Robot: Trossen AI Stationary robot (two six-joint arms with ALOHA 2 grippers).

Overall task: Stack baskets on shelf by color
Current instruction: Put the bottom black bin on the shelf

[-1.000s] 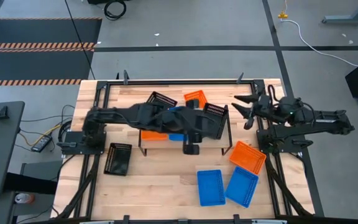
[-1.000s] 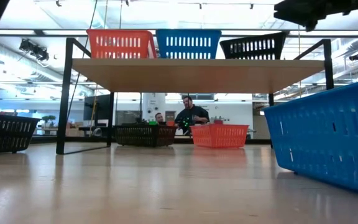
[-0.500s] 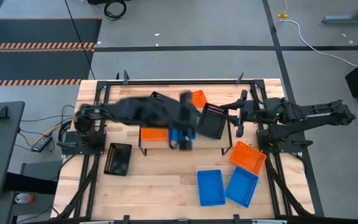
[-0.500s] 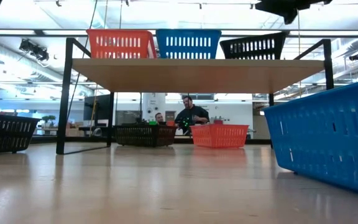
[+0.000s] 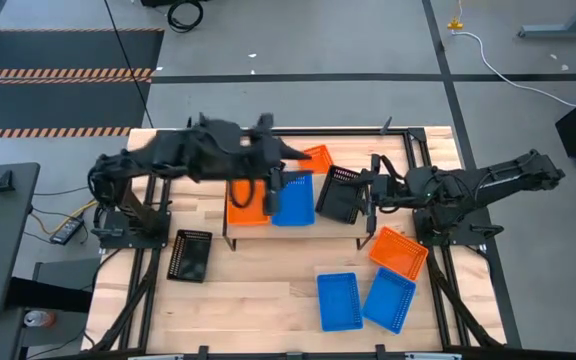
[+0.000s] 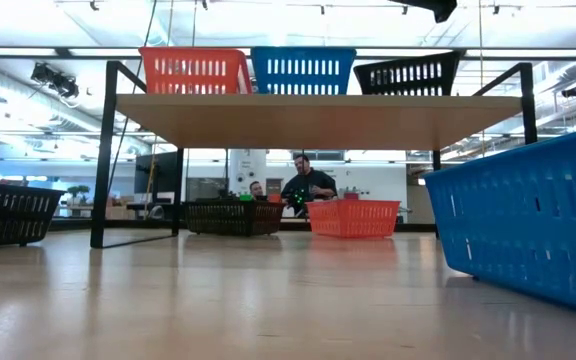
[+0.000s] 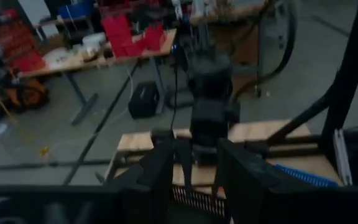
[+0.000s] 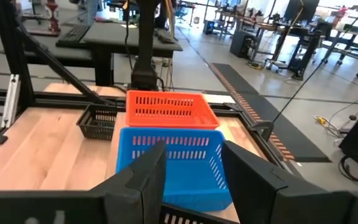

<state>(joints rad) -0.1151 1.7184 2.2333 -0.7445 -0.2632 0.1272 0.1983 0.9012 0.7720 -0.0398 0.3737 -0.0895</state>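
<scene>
3 baskets sit side by side on the shelf (image 5: 298,228), a light-wood board on thin black legs: an orange basket (image 5: 248,202), a blue basket (image 5: 293,199) and a black basket (image 5: 339,195), all shallow trays w/ slotted walls. Seen from table height, the same 3 stand in a row along the shelf top, orange (image 6: 195,70), blue (image 6: 303,70), black (image 6: 408,73).

Off the shelf, the overhead view shows 2 more blue baskets (image 5: 340,300) near the table's front edge, an orange one (image 5: 399,251) by the right arm's base, a black one (image 5: 190,255) at front left, and another orange one (image 5: 315,156) behind the shelf.

The left gripper (image 5: 272,182) hangs over the back of the blue basket on the shelf; its fingers (image 7: 156,177) stand apart w/ nothing visible between them. The right gripper (image 5: 370,194) is at the black basket's right edge, jaws spread, empty in its wrist view, which looks across the blue and orange baskets.

The low view shows 2 people (image 6: 306,187) in the room beyond the table.
</scene>
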